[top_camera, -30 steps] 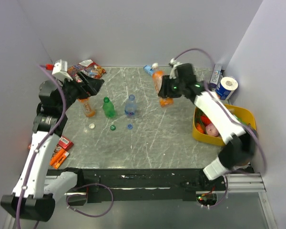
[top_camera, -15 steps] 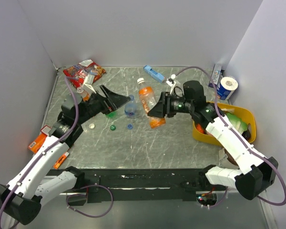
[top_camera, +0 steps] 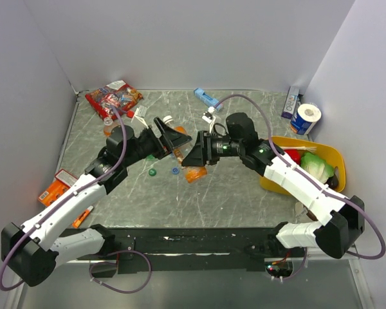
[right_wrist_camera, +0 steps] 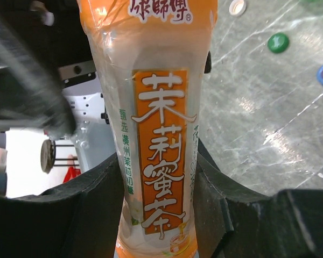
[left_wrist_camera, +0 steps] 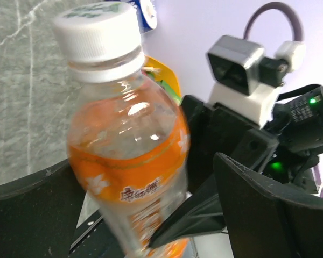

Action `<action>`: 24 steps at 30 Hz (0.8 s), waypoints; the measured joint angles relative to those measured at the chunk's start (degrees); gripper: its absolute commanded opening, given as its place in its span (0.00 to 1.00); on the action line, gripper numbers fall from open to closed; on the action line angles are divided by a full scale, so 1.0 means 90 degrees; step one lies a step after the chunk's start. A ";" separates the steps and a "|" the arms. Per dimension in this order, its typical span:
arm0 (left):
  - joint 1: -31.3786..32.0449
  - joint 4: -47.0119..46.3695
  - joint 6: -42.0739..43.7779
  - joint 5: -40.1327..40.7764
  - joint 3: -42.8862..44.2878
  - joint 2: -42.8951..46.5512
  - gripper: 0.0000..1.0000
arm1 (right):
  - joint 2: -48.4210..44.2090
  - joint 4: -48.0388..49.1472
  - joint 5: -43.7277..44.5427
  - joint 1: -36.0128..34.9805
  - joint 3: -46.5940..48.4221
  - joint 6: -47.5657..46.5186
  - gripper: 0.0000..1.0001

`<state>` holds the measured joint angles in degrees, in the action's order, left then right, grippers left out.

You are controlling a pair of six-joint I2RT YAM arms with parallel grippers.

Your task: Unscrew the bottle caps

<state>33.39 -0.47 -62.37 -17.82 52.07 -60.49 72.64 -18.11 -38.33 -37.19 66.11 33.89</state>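
Step in hand: removing the cap (left_wrist_camera: 94,33) from the orange bottle (top_camera: 194,172). The bottle is off the tabletop (top_camera: 231,193), tilted over its middle, with the cap end pointing toward the far edge. The right hand (top_camera: 197,153) is clamped on the lower body of the bottle, one finger on each side of the label (right_wrist_camera: 161,150). The left hand (top_camera: 173,134) has its fingers apart and straddles the bottle; in the left wrist view they appear to sit level with the shoulder rather than the cap. Recommended procedure: shift the left hand along the bottle axis until the pads face the cap skirt, line the wrist up with that axis, close firmly, then turn while the right hand resists. Keep the right grip moderate, since the body is thin clear plastic and will probably dent or slip under its glossy film label. The white cap is a short cylinder with fine vertical ribs, which should give good purchase. The tabletop is hard, grey and marbled, and loose caps (right_wrist_camera: 278,42) lie on it.
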 measured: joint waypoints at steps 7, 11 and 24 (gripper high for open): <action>0.0262 -0.0046 -0.0226 0.0498 0.0000 -0.0102 0.79 | 0.0049 0.0044 0.0206 -0.0104 0.0017 0.0019 0.54; 0.0466 -0.0046 -0.0289 0.0600 0.0017 -0.0289 0.72 | 0.0036 0.0056 0.0427 -0.0121 0.0024 0.0015 0.55; 0.0675 0.0437 0.0627 0.0838 0.0345 -0.0515 0.49 | -0.0238 -0.0627 0.0937 -0.0044 0.0328 -0.0304 0.87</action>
<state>39.46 3.46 -56.73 -10.28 55.18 -65.12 70.50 -23.75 -29.89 -37.58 69.06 31.16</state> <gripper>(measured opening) 0.545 0.858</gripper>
